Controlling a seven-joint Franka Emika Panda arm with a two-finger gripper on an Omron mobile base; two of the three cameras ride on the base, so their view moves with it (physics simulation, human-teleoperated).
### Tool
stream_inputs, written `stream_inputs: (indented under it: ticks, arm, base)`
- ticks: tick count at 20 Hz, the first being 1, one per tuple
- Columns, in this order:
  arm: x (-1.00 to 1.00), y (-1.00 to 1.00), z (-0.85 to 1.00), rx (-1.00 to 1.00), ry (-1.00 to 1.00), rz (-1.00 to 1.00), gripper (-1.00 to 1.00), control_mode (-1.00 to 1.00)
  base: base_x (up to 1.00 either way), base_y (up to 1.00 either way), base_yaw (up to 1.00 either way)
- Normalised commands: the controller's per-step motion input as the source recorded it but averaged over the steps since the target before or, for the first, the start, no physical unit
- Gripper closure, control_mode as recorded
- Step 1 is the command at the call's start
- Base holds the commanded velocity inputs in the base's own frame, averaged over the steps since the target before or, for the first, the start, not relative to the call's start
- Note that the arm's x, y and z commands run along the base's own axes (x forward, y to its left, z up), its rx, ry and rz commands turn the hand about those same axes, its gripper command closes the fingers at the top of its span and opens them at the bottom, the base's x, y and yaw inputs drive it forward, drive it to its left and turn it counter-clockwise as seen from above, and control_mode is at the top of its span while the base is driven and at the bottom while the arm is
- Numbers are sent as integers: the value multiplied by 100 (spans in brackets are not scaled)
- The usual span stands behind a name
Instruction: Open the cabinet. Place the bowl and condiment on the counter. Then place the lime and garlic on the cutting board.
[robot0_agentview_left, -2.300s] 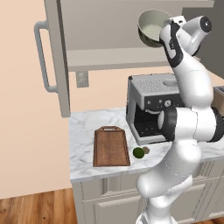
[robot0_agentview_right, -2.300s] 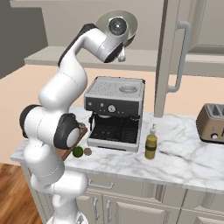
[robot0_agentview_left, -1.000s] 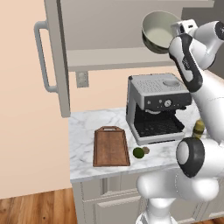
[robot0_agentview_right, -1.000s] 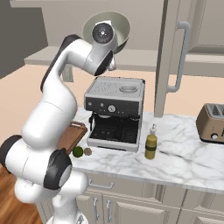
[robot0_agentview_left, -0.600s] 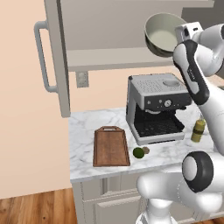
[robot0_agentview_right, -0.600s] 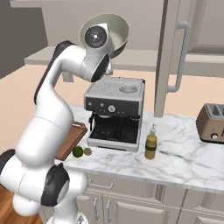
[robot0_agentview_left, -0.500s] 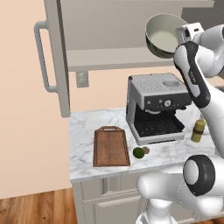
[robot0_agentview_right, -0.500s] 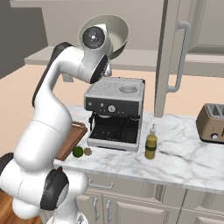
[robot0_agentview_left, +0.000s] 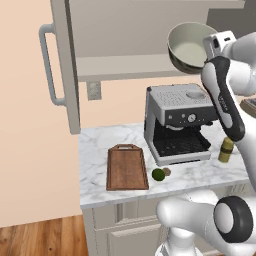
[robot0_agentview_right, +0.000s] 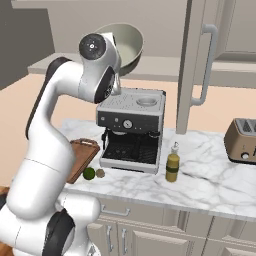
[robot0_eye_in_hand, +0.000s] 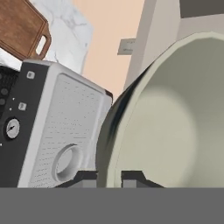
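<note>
The grey-olive bowl hangs tilted in the air above the coffee machine, in front of the open cabinet. My gripper is shut on its rim. In the hand view the bowl has its pale rim pinched between the fingertips of the gripper. The condiment stands on the counter right of the machine. The lime and garlic lie on the marble, just right of the cutting board.
A coffee machine stands directly under the bowl. The cabinet's left door stands swung out, and its right door is open too. A toaster sits at the counter's right end.
The arm has carried the bowl out of the cabinet, rightward and slightly down over the coffee machine. Everything on the counter has stayed put.
</note>
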Motion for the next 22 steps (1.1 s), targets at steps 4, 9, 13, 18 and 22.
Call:
stream_inputs:
  ticks: [4,9,13,18,22]
  arm:
    - [-43,0,-8,0,0,-1,100,-100]
    - [-46,0,-11,0,0,0,100,-100]
    - [-46,0,-19,0,0,0,100,-100]
    - [-32,0,-24,0,0,0,100,-100]
    - [-25,0,-24,0,0,0,100,-100]
  base:
    - [0,0,0]
    - [0,0,0]
    - [0,0,0]
    - [0,0,0]
    - [0,0,0]
